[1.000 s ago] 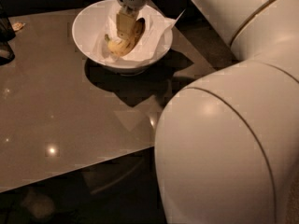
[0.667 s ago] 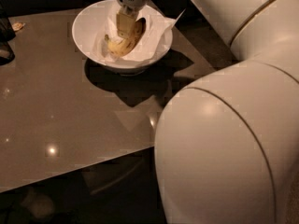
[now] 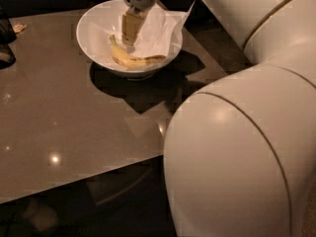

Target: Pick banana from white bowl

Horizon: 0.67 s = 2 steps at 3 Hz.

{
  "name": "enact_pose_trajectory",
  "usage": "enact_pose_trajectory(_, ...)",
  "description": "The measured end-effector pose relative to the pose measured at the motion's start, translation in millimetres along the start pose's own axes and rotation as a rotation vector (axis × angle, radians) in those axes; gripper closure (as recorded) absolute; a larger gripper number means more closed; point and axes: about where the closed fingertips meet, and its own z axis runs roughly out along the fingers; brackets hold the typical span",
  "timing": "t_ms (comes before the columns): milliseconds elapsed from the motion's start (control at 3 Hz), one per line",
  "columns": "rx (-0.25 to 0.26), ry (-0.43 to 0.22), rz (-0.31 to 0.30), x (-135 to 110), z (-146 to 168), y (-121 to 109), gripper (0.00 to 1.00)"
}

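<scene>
- Camera view: a white bowl (image 3: 93, 27) sits at the far side of a glossy brown table (image 3: 59, 112).
- The banana (image 3: 129, 60) lies flat along the bowl's near side, with a paper napkin (image 3: 160, 28) tucked behind it.
- The gripper (image 3: 130, 33) hangs upright just above the banana's stem end. It seems to hold nothing, and I cannot tell how far open it is.
- The robot's large white arm (image 3: 237, 147) fills the right foreground.
- Judgement: a good grasp would straddle the banana's middle, clear of the napkin, and descend gently to avoid the bowl.
</scene>
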Motion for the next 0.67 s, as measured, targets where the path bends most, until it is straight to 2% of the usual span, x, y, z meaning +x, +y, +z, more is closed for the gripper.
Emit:
enact_pose_trajectory(333,0.0,0.0,0.0,0.0,0.0,0.0,0.0)
enact_pose_trajectory(667,0.0,0.0,0.0,0.0,0.0,0.0,0.0)
